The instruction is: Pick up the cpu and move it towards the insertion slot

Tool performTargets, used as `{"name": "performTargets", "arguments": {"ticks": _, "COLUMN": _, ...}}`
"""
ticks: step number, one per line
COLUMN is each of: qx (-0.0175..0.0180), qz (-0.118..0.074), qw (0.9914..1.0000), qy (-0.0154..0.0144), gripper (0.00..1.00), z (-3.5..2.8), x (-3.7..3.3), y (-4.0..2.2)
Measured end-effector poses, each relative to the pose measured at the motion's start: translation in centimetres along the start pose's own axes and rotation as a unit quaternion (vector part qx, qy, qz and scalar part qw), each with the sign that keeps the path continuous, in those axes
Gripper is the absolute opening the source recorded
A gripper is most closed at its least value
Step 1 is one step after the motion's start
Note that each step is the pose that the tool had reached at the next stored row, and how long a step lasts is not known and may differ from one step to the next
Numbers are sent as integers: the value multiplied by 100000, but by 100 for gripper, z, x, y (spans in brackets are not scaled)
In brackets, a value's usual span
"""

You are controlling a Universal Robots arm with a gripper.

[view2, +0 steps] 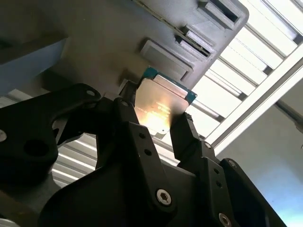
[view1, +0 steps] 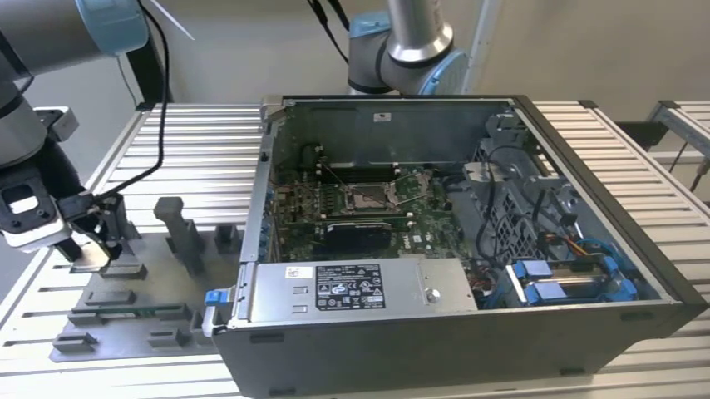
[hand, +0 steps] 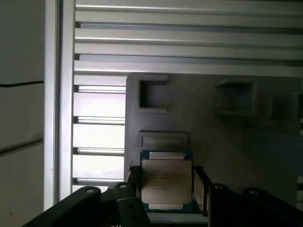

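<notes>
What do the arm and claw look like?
Arm: silver-grey round tubes with light blue joint caps, and a black cable hanging alongside. Claw: matte black, two chunky linked fingers with visible screw heads.

No print is coming through clearly enough to read. In the exterior view a black label (view1: 347, 287) is lying on the top face of the silver power supply (view1: 444, 288) at the near edge of the open computer case (view1: 444, 349). It is carrying rows of white lettering and a band of small symbols, all too fine to make out. A small white sticker (view1: 383, 115) is sitting on the case's far inner wall, its marks likewise unreadable. In both wrist views the cpu (view2: 161, 106) (hand: 166, 182) is showing faint lines of engraved lettering across its metal top, washed out by glare and not legible.
</notes>
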State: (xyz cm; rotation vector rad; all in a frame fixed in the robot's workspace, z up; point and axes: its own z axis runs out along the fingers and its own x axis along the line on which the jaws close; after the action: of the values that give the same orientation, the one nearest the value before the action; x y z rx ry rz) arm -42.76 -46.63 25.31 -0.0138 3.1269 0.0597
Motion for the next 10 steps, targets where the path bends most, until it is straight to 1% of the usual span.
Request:
{"name": "performTargets", "arguments": {"ticks": 3, "qx": 6, "qz": 7, "qw": 100000, "qy": 10, "gripper": 0, "z": -108, "x": -1, "y": 4}}
{"name": "performTargets", "arguments": {"ticks": 10, "qx": 2, "qz": 8, "qw": 100000, "qy": 5, "gripper": 0, "z": -420, "x": -5, "y": 17}}
